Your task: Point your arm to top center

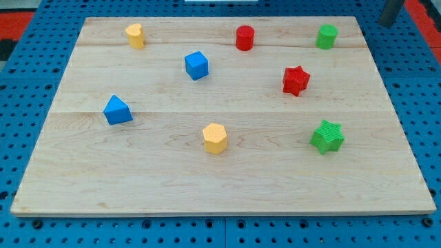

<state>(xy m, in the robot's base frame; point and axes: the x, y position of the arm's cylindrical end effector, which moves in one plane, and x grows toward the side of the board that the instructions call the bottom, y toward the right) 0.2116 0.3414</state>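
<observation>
My dark rod enters at the view's top right corner, and my tip (388, 24) is just past the wooden board's (227, 186) top right corner, to the right of the green cylinder (326, 36). It touches no block. Along the top of the board stand a yellow block (136, 36), a red cylinder (244, 38) and the green cylinder. Below them are a blue cube (196, 65), a red star (295, 80), a blue wedge-shaped block (118, 110), a yellow hexagonal block (215, 138) and a green star (327, 136).
The board lies on a blue perforated table (420, 83) that shows on all sides. Red areas show at the view's top corners.
</observation>
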